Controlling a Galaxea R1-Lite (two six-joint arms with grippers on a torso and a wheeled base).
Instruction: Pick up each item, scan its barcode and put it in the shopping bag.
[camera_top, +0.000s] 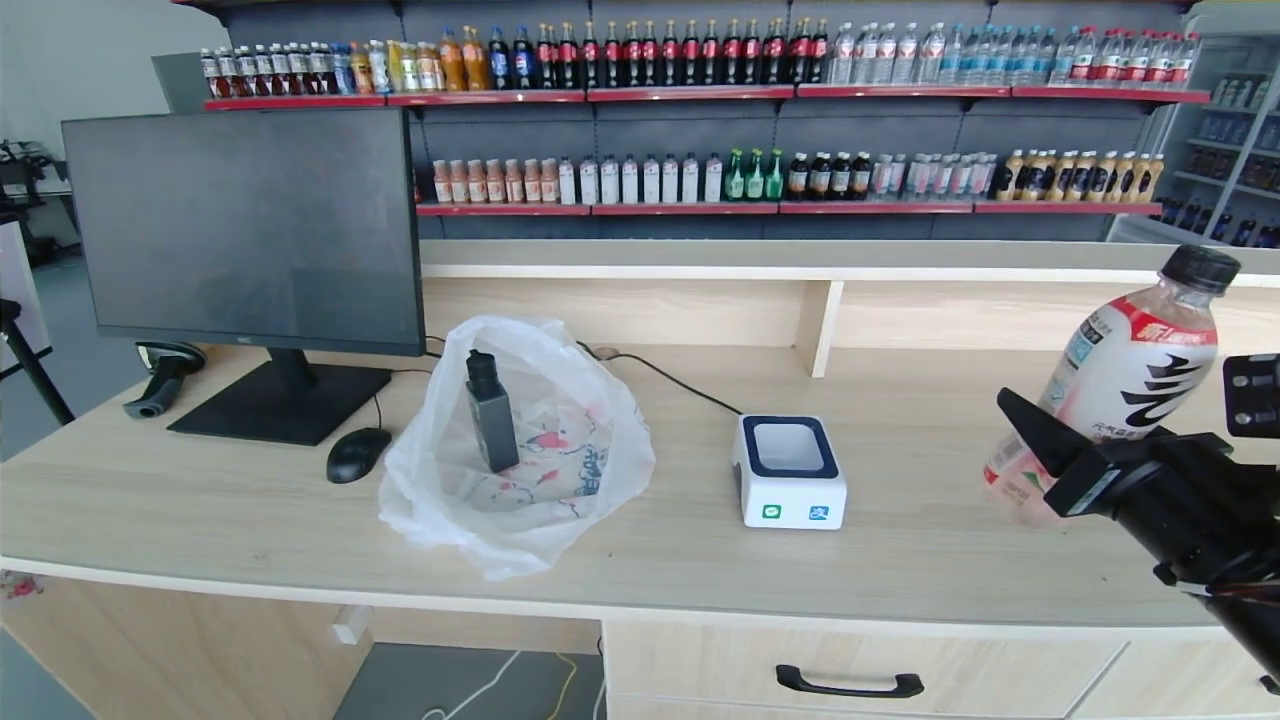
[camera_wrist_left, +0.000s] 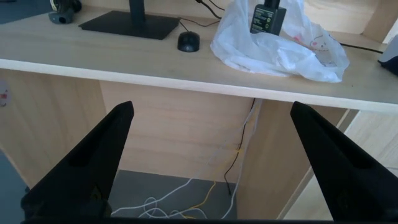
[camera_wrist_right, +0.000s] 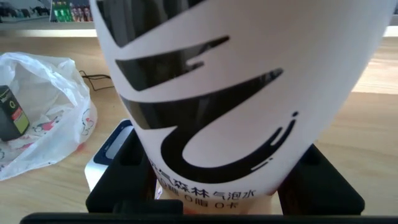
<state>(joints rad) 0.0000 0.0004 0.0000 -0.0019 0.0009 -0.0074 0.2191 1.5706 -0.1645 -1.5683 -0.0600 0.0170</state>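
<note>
Gripping a clear plastic drink bottle (camera_top: 1120, 380) with a white label, black brush marks, a red band and a black cap, the right gripper (camera_top: 1040, 440) hangs above the right end of the pale wooden counter (camera_top: 900, 560). Its black fingers are closed on the bottle's lower half, one across the front of the label. The bottle is tilted, with its cap up and leaning toward the robot's right, and its base is clear of the counter top. In the right wrist view the label sits right against the lens, with the black fingers on either side of it.

A white box scanner (camera_top: 790, 475) with a dark-blue-framed window on top stands on the counter, between the bottle and a translucent white plastic shopping bag (camera_top: 420, 480). The bag stands with its mouth open, and a dark grey rectangular container (camera_top: 490, 420) with a black cap stands upright inside it.

The left gripper (camera_wrist_left: 211, 112) is low, in front of the counter's front panel and below its edge. Its two black fingers are spread wide with nothing between them.

Left of the bag lie a black mouse (camera_top: 357, 453) and a black flat monitor (camera_top: 250, 225) on its stand, with a dark handheld scanner (camera_top: 160, 375) beside the stand. Red-edged shelves (camera_top: 700, 95) of bottled drinks line the wall behind
</note>
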